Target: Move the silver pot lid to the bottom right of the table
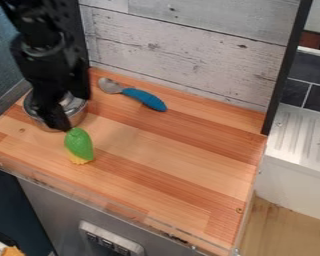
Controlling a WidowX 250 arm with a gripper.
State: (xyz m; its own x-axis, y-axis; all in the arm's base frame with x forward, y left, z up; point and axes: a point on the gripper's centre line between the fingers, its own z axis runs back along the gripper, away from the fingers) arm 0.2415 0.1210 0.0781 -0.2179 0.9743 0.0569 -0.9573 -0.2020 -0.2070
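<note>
"How did the fingers stand?"

"Open. The black gripper (69,107) hung over the ten o'clock part of the surface (189,165), one finger toward the lid's six o'clock side, the other toward its two o'clock side, with silver showing between them."

"Was it touching the lid?"

"I couldn't tell. The silver pot lid (74,118) was right under it, partly hidden, well apart from the corner at five o'clock. I could make out that a pot sat beneath."

"And the arm?"

"It came in from eleven o'clock, slanting down."

"What lay nearest?"

"A green toy vegetable (78,142), just off the lid at five o'clock, its yellow end pointing to about six. Between two and three o'clock from the lid lay a spoon (144,98), metal bowl toward ten, blue handle toward four."

"Farther out?"

"A pale wooden wall (189,55) ran behind the surface at twelve, with a dark post (284,70) at its right end. Past the surface, toward three, was a white ridged drainboard (303,132), with dark tiles (317,97) above it. Below the front edge, toward seven, was a switch panel (112,242)."
</note>
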